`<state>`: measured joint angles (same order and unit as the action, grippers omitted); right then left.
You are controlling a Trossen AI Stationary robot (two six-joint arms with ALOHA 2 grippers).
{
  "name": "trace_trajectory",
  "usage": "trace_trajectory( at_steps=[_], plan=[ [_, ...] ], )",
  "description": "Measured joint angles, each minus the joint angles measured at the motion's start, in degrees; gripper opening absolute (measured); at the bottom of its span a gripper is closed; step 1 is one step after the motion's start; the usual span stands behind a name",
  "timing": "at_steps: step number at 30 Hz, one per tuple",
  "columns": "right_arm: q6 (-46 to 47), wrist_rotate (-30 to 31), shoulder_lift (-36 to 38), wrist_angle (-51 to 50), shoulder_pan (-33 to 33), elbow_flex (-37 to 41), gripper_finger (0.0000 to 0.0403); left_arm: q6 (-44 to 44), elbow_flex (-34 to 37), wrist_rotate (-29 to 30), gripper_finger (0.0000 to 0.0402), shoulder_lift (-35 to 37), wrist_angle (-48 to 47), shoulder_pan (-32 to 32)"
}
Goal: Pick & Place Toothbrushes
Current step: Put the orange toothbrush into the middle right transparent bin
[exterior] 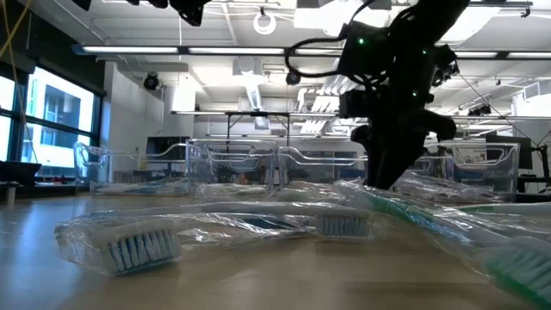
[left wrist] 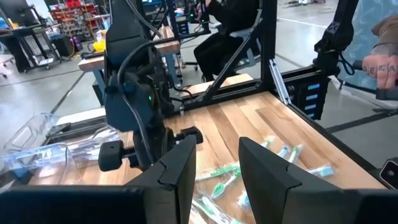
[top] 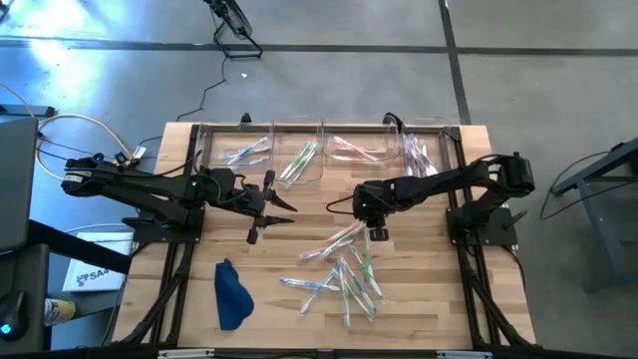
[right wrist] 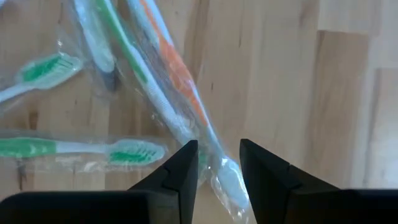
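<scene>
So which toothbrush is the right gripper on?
The pink-orange one at the pile's top edge: its end lies between the right gripper's fingers, while the green ones lie aside.

Toothbrushes (top: 344, 274) right of cloth (top: 231, 294); bins (top: 329, 150) behind.

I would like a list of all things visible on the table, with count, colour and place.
toothbrushes: many, green, blue, pink, in clear wrappers, piled right of centre
bins: clear, in a row at the far edge, with sorted toothbrushes inside
cloth: one, dark blue, near left corner
table: one, pale wood
left end effector: dark, open, empty, left of centre
right end effector: dark, fingers on either side of a pink toothbrush at the pile
</scene>
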<state>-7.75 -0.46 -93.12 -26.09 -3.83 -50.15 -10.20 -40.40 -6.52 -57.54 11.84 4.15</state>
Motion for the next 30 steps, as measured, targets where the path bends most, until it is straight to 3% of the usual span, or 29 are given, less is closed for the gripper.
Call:
trace_trajectory(
  at_steps=[11,24,30],
  plan=[
    [0.63,0.51,-2.77,2.35,0.04,-0.08,0.0107,0.02,-0.02,0.05,0.0117,0.00,-0.03,0.00],
    [2.49,0.47,-2.82,1.15,-0.07,-0.04,0.0013,0.02,-0.02,0.24,0.0117,0.00,-0.04,0.02],
    [4.94,0.47,-2.61,1.12,-0.07,-0.03,0.0007,0.02,-0.02,0.22,0.0117,0.00,-0.04,0.00]
  ],
)
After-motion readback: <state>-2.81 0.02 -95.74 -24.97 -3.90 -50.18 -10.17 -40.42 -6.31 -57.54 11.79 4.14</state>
